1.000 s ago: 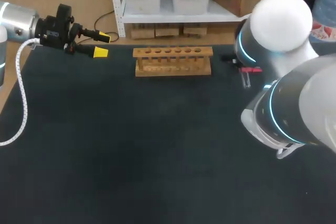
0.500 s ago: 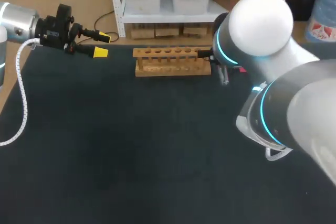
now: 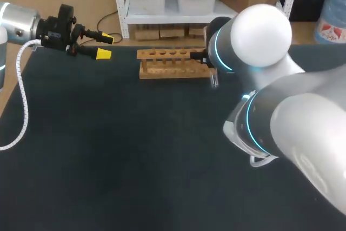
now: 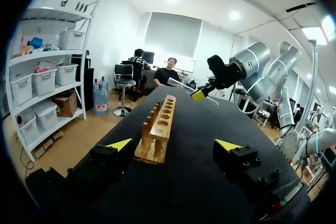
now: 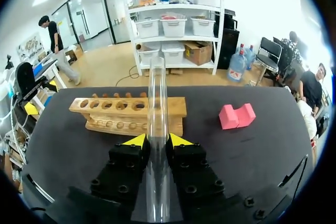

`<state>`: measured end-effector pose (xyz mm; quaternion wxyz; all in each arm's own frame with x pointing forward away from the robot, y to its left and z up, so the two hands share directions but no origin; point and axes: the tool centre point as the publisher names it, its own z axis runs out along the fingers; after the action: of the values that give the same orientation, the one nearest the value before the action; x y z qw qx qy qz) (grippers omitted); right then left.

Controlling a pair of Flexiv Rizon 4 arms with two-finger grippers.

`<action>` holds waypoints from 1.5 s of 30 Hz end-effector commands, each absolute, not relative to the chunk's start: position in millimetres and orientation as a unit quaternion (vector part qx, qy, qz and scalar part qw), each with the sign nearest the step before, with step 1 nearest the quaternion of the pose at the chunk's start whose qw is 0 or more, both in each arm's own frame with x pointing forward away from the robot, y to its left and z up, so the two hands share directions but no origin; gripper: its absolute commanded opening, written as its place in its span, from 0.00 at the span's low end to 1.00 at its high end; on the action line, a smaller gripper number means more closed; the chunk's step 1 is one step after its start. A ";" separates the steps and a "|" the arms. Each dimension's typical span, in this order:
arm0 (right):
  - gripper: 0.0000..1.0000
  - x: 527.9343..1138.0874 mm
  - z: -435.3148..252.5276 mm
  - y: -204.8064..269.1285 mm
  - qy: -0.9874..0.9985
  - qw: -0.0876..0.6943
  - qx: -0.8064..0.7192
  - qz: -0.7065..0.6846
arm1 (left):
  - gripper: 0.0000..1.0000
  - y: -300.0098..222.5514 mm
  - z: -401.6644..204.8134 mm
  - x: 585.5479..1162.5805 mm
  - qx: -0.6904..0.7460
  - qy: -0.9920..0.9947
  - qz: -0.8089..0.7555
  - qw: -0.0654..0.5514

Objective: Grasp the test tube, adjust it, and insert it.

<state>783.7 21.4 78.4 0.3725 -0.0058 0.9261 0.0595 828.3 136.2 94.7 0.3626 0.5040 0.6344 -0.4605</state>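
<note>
Big dark table [image 3: 108, 160] first, and your right arm [image 3: 259, 31] comes in from three o'clock, its wrist up by the wooden rack [image 3: 173, 63] at twelve. Your left gripper [image 3: 104, 46] hangs at ten o'clock with its fingers spread and nothing in them (a spectator, I'd say). A pink block [image 5: 236, 115] sits out past the rack's three o'clock end. Now the glass tube [image 5: 157, 93]: your right gripper [image 5: 157, 141] is clamped on it, a yellow tip on either side, and the tube is at the rack's three o'clock end. Grasp done, I'd judge. Every hole looks empty, so lining up and dropping it in remain.
</note>
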 end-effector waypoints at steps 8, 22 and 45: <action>0.00 790.7 68.1 35.2 0.929 0.363 -0.018 0.074 | 1.00 136.5 94.0 828.5 0.504 0.634 -0.460 0.363; 0.00 803.5 52.3 44.4 0.931 0.354 -0.030 0.086 | 1.00 136.5 94.0 828.5 0.504 0.634 -0.460 0.363; 0.00 814.9 36.4 42.8 0.943 0.314 -0.043 0.102 | 1.00 136.5 94.0 828.5 0.504 0.634 -0.460 0.363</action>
<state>807.7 44.7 36.9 0.3350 -0.0380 0.9367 0.0943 828.3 136.2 94.7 0.3626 0.5039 0.6344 -0.4605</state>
